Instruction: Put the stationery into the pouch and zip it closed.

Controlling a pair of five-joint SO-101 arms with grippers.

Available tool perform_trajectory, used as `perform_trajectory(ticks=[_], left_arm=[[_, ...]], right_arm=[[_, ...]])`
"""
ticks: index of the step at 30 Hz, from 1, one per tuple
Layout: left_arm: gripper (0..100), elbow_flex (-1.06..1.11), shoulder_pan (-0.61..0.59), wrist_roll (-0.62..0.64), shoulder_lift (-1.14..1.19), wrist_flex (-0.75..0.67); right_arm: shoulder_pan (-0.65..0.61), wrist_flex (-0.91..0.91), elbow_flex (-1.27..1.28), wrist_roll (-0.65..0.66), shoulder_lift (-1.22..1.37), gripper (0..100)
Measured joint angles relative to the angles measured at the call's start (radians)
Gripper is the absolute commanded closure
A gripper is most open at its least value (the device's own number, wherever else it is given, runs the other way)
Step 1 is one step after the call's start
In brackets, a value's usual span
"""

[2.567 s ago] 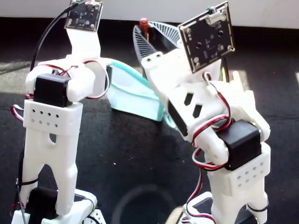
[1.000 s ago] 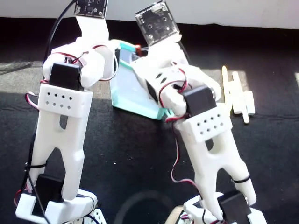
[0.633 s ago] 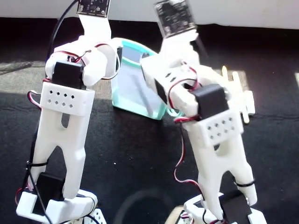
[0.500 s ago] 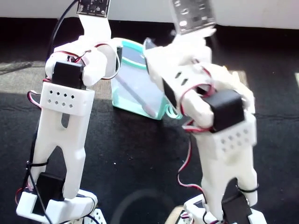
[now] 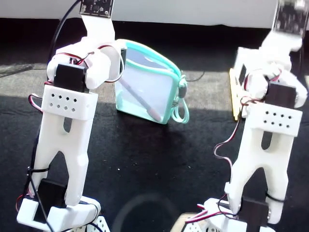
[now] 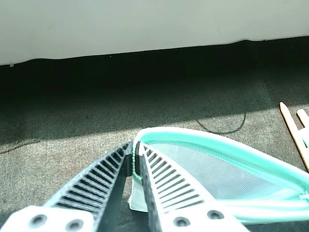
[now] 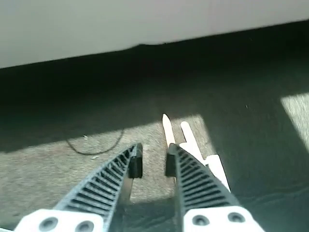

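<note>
A teal mesh pouch (image 5: pixel 153 87) stands open on the dark mat, and a white pen (image 5: pixel 140 101) lies slanted inside it. My left gripper (image 6: pixel 134 153) is shut on the near end of the pouch rim (image 6: pixel 217 145) and holds it up. My right arm (image 5: pixel 268 116) stands far to the right of the pouch. Its gripper (image 7: pixel 153 162) hovers open with nothing between the fingers, just above the loose stationery (image 7: pixel 190 145), a few pale pens lying side by side. Those pens show as a pale strip (image 5: pixel 234 94) beside the right arm.
The pouch's wrist strap and zip pull (image 5: pixel 182 104) hang off its right end. A thin dark wire (image 7: pixel 94 145) curls on the mat between pouch and pens. A white wall (image 6: pixel 145 24) bounds the table's far edge. Both arm bases stand along the front.
The right arm was over the pouch opening, then swung away to the right, over the loose pens. A pen now lies inside the pouch. The left arm kept hold of the rim.
</note>
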Motion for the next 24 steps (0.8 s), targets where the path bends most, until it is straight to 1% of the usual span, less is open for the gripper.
perform_trajectory(ticks=[2, 4, 7, 9, 11, 13, 19, 24], left_arm=[[99, 0.002, 0.0, 0.0, 0.0, 0.0], [99, 0.002, 0.0, 0.0, 0.0, 0.0], [99, 0.002, 0.0, 0.0, 0.0, 0.0], [99, 0.002, 0.0, 0.0, 0.0, 0.0], [99, 0.002, 0.0, -0.009, 0.0, 0.0], [99, 0.002, 0.0, -0.044, 0.0, 0.0], [99, 0.002, 0.0, -0.068, 0.0, 0.0], [99, 0.002, 0.0, -0.068, 0.0, 0.0]], right_arm=[[0.014, -0.123, 0.14, 0.0, 0.031, 80.7], [0.012, -0.195, 0.19, 0.0, 0.091, 80.7], [0.012, -0.244, 0.17, 0.0, 0.226, 80.7], [0.015, -0.249, 0.103, 0.015, 0.351, 80.7], [0.02, -0.241, -0.012, 0.029, 0.483, 80.7], [0.021, -0.193, -0.169, 0.035, 0.615, 80.7], [0.021, -0.021, -0.749, 0.037, 1.023, 81.0], [0.018, 0.094, -1.192, 0.041, 1.343, 88.9]])
